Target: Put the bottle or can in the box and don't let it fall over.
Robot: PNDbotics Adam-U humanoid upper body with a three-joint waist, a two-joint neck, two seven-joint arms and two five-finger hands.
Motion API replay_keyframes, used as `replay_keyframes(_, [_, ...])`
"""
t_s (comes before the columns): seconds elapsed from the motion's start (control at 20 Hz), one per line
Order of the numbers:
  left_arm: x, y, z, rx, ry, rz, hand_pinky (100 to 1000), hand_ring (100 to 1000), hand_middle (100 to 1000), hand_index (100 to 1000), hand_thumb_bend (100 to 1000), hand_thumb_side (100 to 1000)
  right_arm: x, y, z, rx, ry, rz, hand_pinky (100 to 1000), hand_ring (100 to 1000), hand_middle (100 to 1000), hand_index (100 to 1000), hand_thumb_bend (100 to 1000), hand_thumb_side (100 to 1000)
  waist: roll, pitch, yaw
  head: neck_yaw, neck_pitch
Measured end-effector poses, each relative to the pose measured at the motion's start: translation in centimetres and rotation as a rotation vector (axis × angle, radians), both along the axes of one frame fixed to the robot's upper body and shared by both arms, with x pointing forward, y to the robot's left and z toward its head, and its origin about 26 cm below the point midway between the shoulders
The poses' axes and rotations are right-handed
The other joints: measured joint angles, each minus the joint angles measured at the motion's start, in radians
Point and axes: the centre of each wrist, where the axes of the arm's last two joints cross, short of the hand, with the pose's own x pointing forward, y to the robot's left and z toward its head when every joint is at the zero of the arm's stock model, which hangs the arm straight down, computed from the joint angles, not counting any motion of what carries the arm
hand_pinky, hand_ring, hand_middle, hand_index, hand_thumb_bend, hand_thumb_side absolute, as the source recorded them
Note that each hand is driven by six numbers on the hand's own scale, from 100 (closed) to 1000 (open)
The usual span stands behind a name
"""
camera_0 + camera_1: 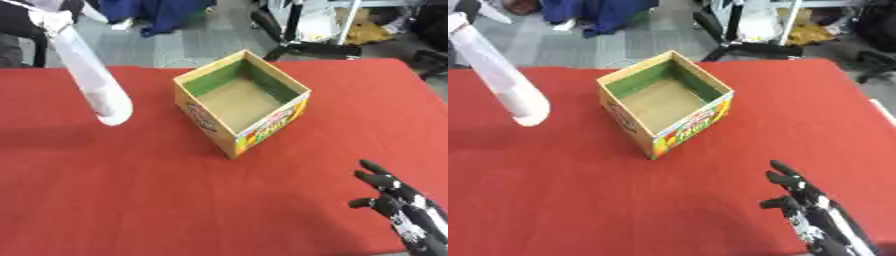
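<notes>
A long white bottle (pixel 94 82) hangs tilted in the air over the left part of the red table (pixel 131 190), its lower end pointing down and to the right. My left hand (pixel 19 19) shows as a black shape in the upper left corner, shut on the bottle's upper end. The open cardboard box (pixel 242 102) stands to the right of the bottle, with green inner walls, a brown floor and nothing inside. My right hand (pixel 404 202) rests open near the lower right corner, fingers up, well apart from the box.
Beyond the table's far edge is a grey floor with a black chair base (pixel 302 47), blue cloth (pixel 157 12) and other clutter. The table's right edge (pixel 424 82) shows only in the upper right, far from the right hand.
</notes>
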Motion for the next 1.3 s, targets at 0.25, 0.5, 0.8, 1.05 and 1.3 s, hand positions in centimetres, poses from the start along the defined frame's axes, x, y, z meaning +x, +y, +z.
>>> replay_keyframes(0.25, [2.1, -1.9, 0.1, -0.102, -0.07, -0.027, 444, 418, 234, 410, 100, 315, 0.5, 0.5, 0.4, 0.001, -0.01, 0.029, 694, 1000, 1000, 812, 100, 520, 0.0, 0.02, -0.042, 0.014, -0.013])
replay_keyframes(0.5, [4.4, -3.6, -0.9, -0.237, -0.154, -0.037, 494, 451, 269, 442, 100, 354, 1.1, 1.2, 0.9, 0.008, -0.026, 0.07, 694, 1000, 1000, 812, 100, 523, -0.002, 0.041, -0.097, 0.036, -0.039])
replay_keyframes(0.8, [6.6, -5.0, -4.2, -0.351, -0.208, -0.059, 757, 770, 592, 769, 331, 551, 1.5, 1.9, 1.3, 0.027, -0.036, 0.112, 694, 1000, 1000, 812, 100, 527, -0.003, 0.055, -0.134, 0.055, -0.062])
replay_keyframes(1.05, [6.7, -5.7, -7.8, -0.185, -0.155, -0.099, 836, 888, 771, 870, 542, 714, 1.5, 2.0, 1.3, 0.031, -0.034, 0.119, 694, 1000, 1000, 812, 100, 528, -0.001, 0.058, -0.134, 0.059, -0.07])
replay_keyframes(1.3, [4.8, -5.6, -8.7, -0.042, -0.14, -0.138, 839, 883, 777, 877, 477, 701, 1.5, 1.9, 1.3, 0.029, -0.035, 0.112, 694, 1000, 1000, 812, 100, 525, 0.006, 0.059, -0.111, 0.039, -0.07])
